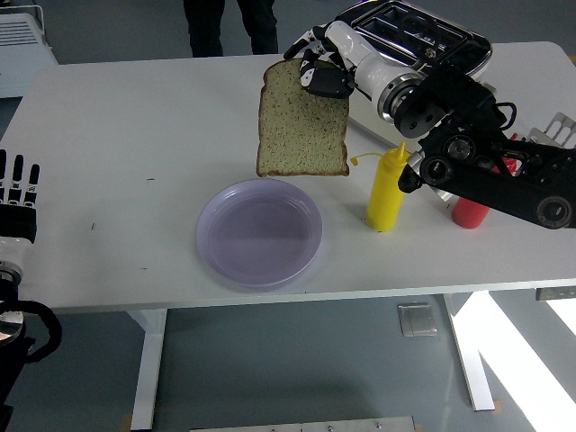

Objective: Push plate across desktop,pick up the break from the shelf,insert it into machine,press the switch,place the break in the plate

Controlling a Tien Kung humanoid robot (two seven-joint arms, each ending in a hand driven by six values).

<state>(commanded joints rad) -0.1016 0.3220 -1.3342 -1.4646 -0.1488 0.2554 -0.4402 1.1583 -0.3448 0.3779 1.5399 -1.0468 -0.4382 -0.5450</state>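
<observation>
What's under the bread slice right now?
The bread slice hangs from the right hand above bare table, just beyond the empty purple plate. Nothing hidden beneath.

A white table point(117, 135) carries everything. Near its middle lies a pale lilac plate point(259, 232), close to the front edge at six o'clock. At about three o'clock from the plate stands a yellow squeeze bottle point(388, 191), upright, with a red bottle point(470, 212) further along that line (mostly hidden). A cream toaster point(423, 54) sits toward one o'clock, by the far edge.
</observation>
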